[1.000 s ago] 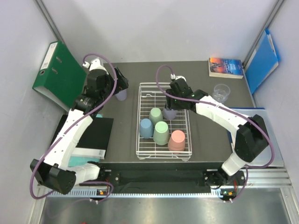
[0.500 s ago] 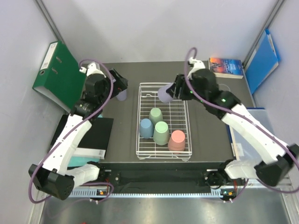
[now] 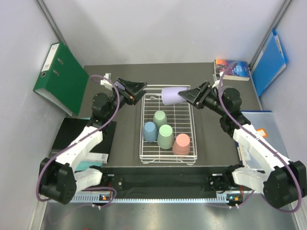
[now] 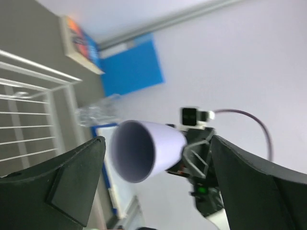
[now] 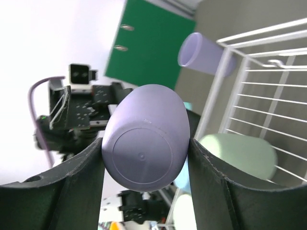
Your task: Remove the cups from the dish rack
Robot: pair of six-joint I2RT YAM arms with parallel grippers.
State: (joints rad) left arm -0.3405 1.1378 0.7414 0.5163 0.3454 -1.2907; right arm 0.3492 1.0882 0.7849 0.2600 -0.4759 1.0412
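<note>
Grips a smooth, tapered lilac cup (image 3: 170, 96) sideways in the right pincer (image 3: 186, 94), above the far end of the white wire-grid dish rack (image 3: 142, 134). Faces the cup's round mouth with the left pincer (image 3: 140, 91) spread wide, just short of it. Below, mouth-down in the rack: matte tumblers in pale green (image 3: 159, 118), blue (image 3: 150, 130), mint (image 3: 166, 136) and salmon pink (image 3: 181, 143). Beside the rack, on the dark counter (image 3: 127, 134): a second lilac cup (image 5: 204, 53).

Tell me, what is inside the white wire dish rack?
Four inverted matte plastic tumblers: pale green, light blue, mint green, salmon pink. The lilac plastic tumbler held above covers part of the rack.
</note>
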